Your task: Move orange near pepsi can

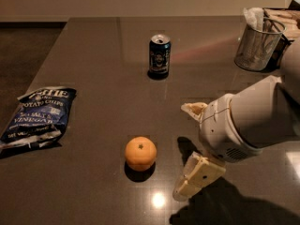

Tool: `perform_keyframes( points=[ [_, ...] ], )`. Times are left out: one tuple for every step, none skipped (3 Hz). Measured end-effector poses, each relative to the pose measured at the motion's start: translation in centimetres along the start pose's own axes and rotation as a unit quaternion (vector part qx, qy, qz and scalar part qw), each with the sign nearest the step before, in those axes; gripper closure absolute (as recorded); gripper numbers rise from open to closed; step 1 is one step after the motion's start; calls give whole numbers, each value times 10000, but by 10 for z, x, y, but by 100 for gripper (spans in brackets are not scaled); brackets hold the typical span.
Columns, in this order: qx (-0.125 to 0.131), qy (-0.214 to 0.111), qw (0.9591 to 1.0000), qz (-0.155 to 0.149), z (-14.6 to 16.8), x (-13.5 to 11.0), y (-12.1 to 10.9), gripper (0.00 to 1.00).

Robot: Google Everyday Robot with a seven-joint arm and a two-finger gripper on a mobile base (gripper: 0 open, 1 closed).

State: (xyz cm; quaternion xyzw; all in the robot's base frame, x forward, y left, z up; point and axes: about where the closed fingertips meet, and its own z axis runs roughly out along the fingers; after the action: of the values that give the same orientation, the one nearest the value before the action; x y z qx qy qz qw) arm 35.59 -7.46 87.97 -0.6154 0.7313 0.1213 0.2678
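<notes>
Near the front of the dark surface [93, 60] sits the orange [140, 153], stem mark up, untouched. Just to its right hovers the claw [183, 149], released, its two pale fingers [198, 176] spread wide with nothing between them. The pepsi can [159, 55] stands upright well behind the orange. A blue chip bag [37, 116] lies flat at the left, and a mesh cup [258, 43] stands far right.

- The orange [140, 153] sits on the dark table [103, 69], well apart from the pepsi can [160, 55], which stands upright at its 12 o'clock.
- The gripper [184, 150] is just beside the orange at 3 o'clock, its fingers spread apart.
- A blue chip bag [37, 114] lies at 10 o'clock, and a mesh cup [258, 43] stands at 2 o'clock.
</notes>
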Motion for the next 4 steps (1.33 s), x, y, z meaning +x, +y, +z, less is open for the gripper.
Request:
perform_keyframes(
  points=[
    [-91,-212,9997,84,14,-15,11,0],
    [-228,-400,9988,141,33,-34,11,0],
    [-300,-422,9983,281,52,-40,7,0],
    [-354,-393,9980,349,63,-40,7,0]
  ],
)
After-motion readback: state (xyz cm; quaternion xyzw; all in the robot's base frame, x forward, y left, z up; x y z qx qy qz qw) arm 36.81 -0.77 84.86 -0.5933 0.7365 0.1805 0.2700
